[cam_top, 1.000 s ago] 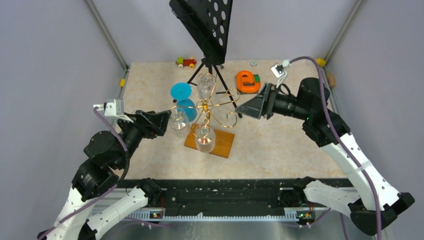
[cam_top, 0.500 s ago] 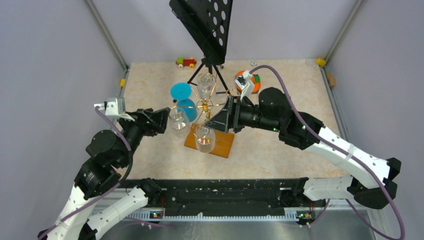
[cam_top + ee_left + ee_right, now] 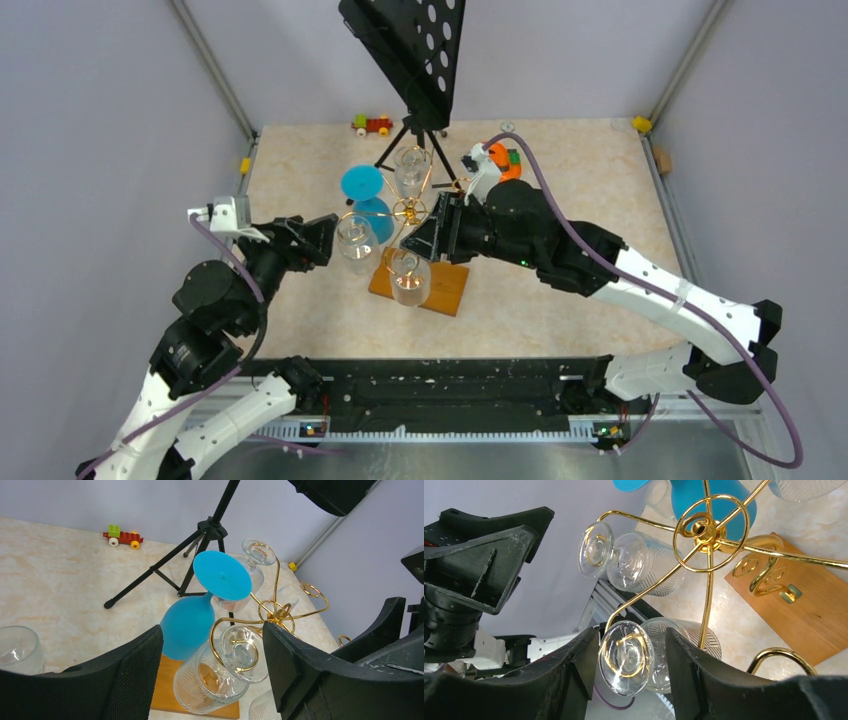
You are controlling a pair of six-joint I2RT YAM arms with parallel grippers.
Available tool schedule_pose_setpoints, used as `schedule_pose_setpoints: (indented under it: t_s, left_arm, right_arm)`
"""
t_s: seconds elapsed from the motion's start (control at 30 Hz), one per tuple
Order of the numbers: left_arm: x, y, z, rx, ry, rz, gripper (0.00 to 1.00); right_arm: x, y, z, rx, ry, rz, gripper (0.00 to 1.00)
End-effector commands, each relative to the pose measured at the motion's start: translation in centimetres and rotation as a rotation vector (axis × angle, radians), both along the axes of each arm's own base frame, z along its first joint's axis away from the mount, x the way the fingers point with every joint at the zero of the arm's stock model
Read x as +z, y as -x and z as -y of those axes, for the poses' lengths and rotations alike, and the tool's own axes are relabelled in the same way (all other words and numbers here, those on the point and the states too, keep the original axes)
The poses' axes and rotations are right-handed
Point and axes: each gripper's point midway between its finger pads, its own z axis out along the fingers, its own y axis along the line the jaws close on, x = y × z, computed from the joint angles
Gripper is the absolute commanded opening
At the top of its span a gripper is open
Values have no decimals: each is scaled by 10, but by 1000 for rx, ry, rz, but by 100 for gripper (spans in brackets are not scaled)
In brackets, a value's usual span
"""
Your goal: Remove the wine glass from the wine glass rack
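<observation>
The wine glass rack (image 3: 411, 211) stood near the middle of the table (image 3: 580, 170) on its wooden base (image 3: 446, 288), with its gold arms curling out from a central ring. Four glasses hung upside down from those arms. In the overhead view a blue wine glass (image 3: 372, 215) hung at the upper left of the rack, a clear back glass (image 3: 410, 168) at the top, a clear left glass (image 3: 356, 240) at the left and a clear front glass (image 3: 409, 277) at the bottom, over the base. The right gripper (image 3: 418, 240) reached in from the right side of that frame. In its wrist view (image 3: 633, 635) its fingers (image 3: 574, 680) stood partly apart on either side of the round foot of the front glass (image 3: 626, 664), which sat in a gold curl. Whether they pressed on the glass could not be told. The left gripper (image 3: 325, 238) came in from the left with its jaws wide. In its wrist view (image 3: 212, 630) the left glass (image 3: 210, 677) hung just beyond the two fingers (image 3: 135, 680) with nothing held, and the blue wine glass (image 3: 192, 625) lay above it in the frame. At the far left edge of that view was another clear glass (image 3: 15, 650). A black music stand (image 3: 405, 45) on a tripod stood behind the rack at the top of the overhead frame, with a small toy train (image 3: 372, 124) just left of it and an orange object (image 3: 497, 160) behind the right arm.
</observation>
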Motion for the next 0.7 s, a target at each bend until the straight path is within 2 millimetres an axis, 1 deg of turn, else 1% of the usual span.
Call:
schedule_pose_setpoints:
  t_s: [0.0, 0.1, 0.4, 0.57, 0.67]
  left_arm:
    - [12, 0, -4, 16, 25, 46, 76]
    - [13, 1, -4, 14, 31, 48, 76]
    - [13, 2, -3, 4, 39, 45, 76]
    - [12, 3, -1, -4, 44, 39, 76]
    - [12, 2, 0, -7, 47, 38, 76]
  right_arm:
    - [18, 8, -2, 18, -16, 1, 54]
    - [14, 7, 4, -5, -2, -7, 55]
    - [9, 16, 8, 13, -24, -43, 55]
    - [7, 20, 11, 18, -47, -53, 47]
    - [6, 21, 11, 26, -48, -57, 45]
